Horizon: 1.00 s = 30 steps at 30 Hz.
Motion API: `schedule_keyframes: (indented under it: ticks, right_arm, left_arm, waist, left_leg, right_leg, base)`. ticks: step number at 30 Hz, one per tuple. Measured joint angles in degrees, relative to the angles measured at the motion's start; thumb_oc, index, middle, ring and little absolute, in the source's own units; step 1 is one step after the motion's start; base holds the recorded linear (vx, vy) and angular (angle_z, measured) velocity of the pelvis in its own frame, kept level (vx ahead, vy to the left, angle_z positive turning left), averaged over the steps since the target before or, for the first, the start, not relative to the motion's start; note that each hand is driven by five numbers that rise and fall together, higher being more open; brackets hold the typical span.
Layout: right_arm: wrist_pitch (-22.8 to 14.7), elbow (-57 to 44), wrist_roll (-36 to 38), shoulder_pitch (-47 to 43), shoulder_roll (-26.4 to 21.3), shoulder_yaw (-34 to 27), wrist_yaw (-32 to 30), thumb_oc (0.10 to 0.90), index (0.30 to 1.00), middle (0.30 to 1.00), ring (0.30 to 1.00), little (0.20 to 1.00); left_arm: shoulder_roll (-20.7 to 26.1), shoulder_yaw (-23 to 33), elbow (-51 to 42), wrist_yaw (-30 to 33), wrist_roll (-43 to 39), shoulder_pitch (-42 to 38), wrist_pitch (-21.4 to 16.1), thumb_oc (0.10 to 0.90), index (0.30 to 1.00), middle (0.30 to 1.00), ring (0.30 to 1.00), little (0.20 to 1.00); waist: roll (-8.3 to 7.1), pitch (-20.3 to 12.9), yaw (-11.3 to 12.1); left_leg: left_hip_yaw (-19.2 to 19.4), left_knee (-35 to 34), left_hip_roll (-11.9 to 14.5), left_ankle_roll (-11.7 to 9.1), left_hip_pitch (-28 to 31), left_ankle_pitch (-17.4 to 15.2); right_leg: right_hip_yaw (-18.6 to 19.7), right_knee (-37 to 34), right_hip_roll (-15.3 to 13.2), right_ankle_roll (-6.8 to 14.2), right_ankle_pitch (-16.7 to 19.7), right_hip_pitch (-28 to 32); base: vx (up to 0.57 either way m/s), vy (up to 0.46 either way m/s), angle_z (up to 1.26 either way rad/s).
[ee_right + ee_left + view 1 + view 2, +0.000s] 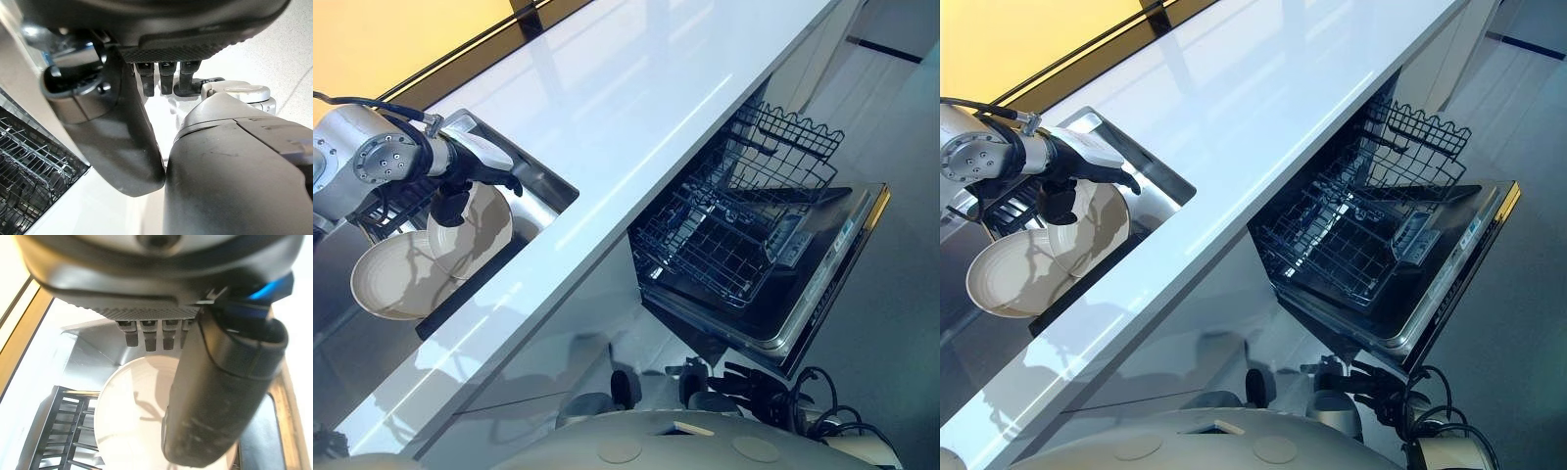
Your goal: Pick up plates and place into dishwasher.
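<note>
We see the left hand (460,191) over the sink (548,186) at about 9 o'clock in the left eye view, reaching in from the left edge. Its thumb and fingers are open at the rim of the upper plate (475,230), which stands tilted inside the basin. In the left wrist view the thumb (220,396) lies across the face of this plate (132,416) and the fingers (151,335) point toward its far edge.

A second plate (386,279) sits at about 8 o'clock of the first, overlapped by it and tilted toward the camera. A dark rack (68,426) lies beside the plates in the basin.

The white countertop (636,117) runs diagonally from 7 o'clock to 1 o'clock. Below its edge, at about 4 o'clock, the dishwasher (803,294) stands with its door (832,284) lowered. The lower rack (715,245) is pulled out over the door, and an upper rack (783,137) shows above it at 2 o'clock. Both plates are well apart from the dishwasher.

The right hand (122,137) shows in the right wrist view, with its fingers spread and holding nothing, near the wire rack (29,166).
</note>
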Motion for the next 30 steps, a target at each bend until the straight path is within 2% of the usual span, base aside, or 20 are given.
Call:
schedule_keyframes:
  ticks: [11,30]
  right_arm:
    - [-0.02,-0.01,-0.01,0.01,-0.05,0.0,0.07,0.8,0.9,0.9,0.9,0.9]
    - [-0.93,-0.25,0.0,-0.17,-0.79,-0.02,0.24,0.8,0.9,0.9,0.9,0.9]
  left_arm:
    - [-0.05,0.02,-0.71,0.12,-1.72,0.01,-0.01,0.8,0.9,0.9,0.9,0.9]
    - [-0.73,0.01,-1.48,0.06,-1.48,0.01,-0.2,0.8,0.9,0.9,0.9,0.9]
  waist:
    - [0.11,0.05,-0.06]
    - [1.6,0.68,-1.38]
  left_leg:
    - [0.02,-0.02,0.0,0.0,0.08,0.0]
    - [0.36,0.04,-0.03,0.01,0.12,0.0]
  right_leg:
    - [0.06,0.0,-0.01,0.0,0.01,0.05]
    - [0.37,0.22,0.01,0.07,0.06,-0.19]
  base:
    - [0.0,0.0,0.0]
    - [0.0,0.0,0.0]
